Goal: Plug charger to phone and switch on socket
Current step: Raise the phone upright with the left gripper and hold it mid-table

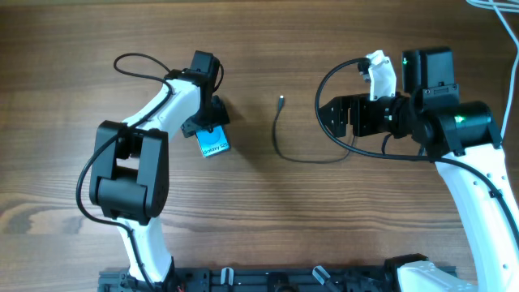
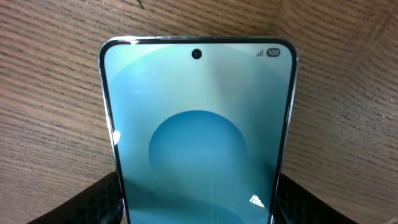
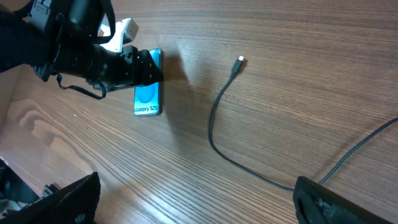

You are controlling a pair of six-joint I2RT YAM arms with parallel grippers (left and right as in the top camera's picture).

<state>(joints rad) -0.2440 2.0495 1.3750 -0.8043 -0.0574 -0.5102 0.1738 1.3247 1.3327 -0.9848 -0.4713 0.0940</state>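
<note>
The phone (image 1: 215,145) lies flat on the wooden table, its teal screen up and the white "Galaxy" strip at its near end. My left gripper (image 1: 208,128) is over its far end. In the left wrist view the phone (image 2: 198,112) fills the middle of the frame, and the black fingers (image 2: 87,202) sit against both long edges with no gap showing. The charger (image 1: 276,138), a thin black cable, curves across the table centre with its metal tip (image 3: 240,60) lying free. My right gripper (image 1: 327,118) hovers wide open right of the cable, holding nothing. The socket is out of view.
A thick white cord (image 1: 504,20) runs off the top right corner. The black cable (image 3: 249,168) trails back toward the right arm. A black rail (image 1: 268,280) lines the table's near edge.
</note>
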